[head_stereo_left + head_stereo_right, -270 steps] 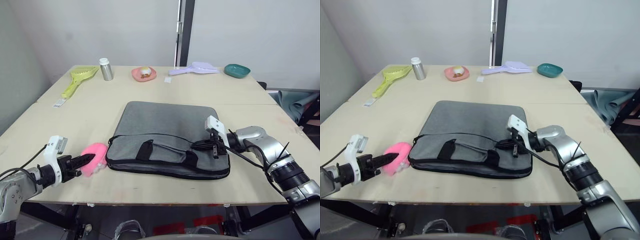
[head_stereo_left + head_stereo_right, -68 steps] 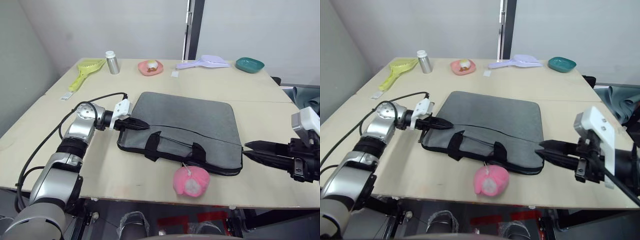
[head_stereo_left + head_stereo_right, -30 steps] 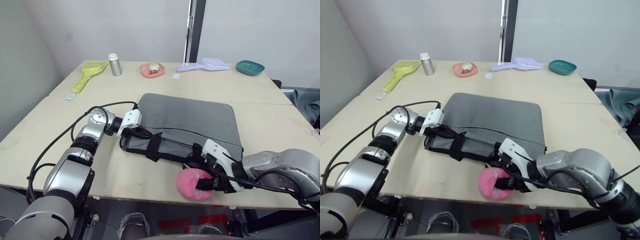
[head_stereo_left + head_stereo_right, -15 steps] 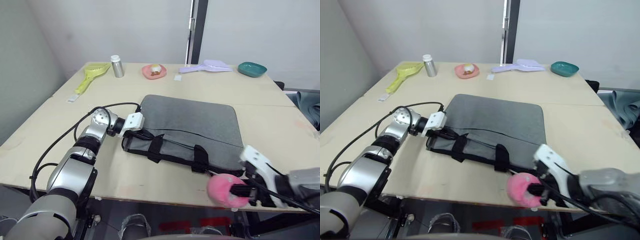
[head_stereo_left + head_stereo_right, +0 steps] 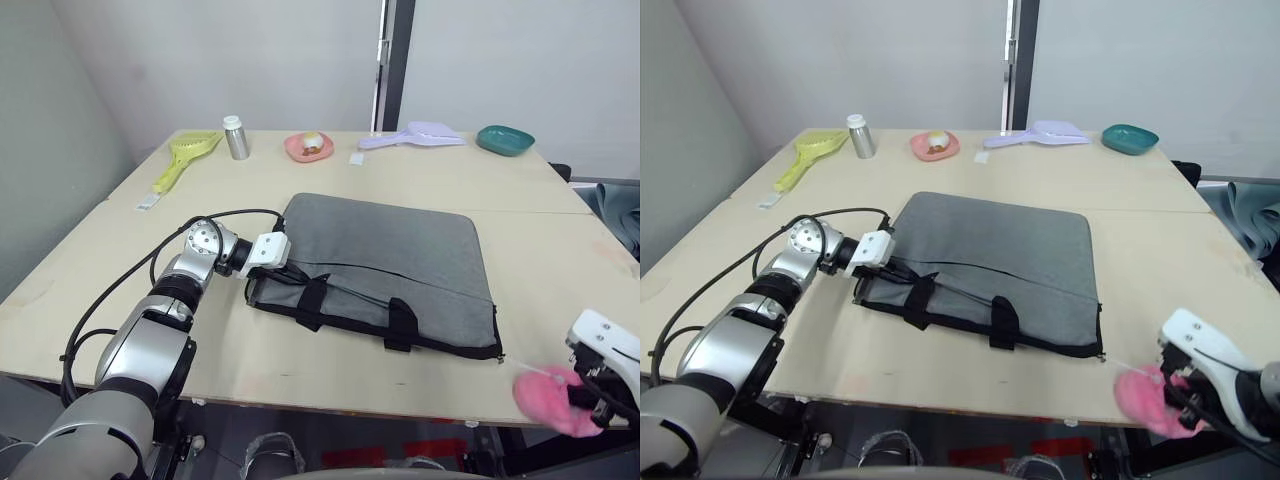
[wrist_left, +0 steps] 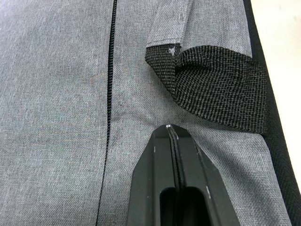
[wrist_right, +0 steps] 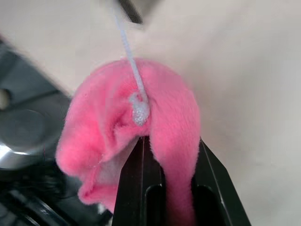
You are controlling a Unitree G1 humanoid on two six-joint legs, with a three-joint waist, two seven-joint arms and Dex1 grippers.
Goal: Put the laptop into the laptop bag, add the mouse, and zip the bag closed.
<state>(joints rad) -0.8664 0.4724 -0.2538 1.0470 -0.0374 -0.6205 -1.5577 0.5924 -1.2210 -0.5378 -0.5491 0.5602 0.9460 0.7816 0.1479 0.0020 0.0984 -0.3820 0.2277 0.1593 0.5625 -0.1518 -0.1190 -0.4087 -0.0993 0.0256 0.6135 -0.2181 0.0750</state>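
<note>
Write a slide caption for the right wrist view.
Right gripper fingers pinch a pink plush toy above the table edge.

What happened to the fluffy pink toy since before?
The right gripper grabbed the pink plush toy at the laptop bag's front edge and carried it rightward along the table's edge. The left gripper is now shut at the bag's left end.

The left arm (image 5: 165, 305) is built of silver-grey rounded metal segments with black joint bands and a loose black cable looping alongside. Each wrist carries a white block, seemingly a camera housing (image 5: 270, 249). Gripper fingers (image 6: 171, 188) are black, tapered, slotted.
</note>
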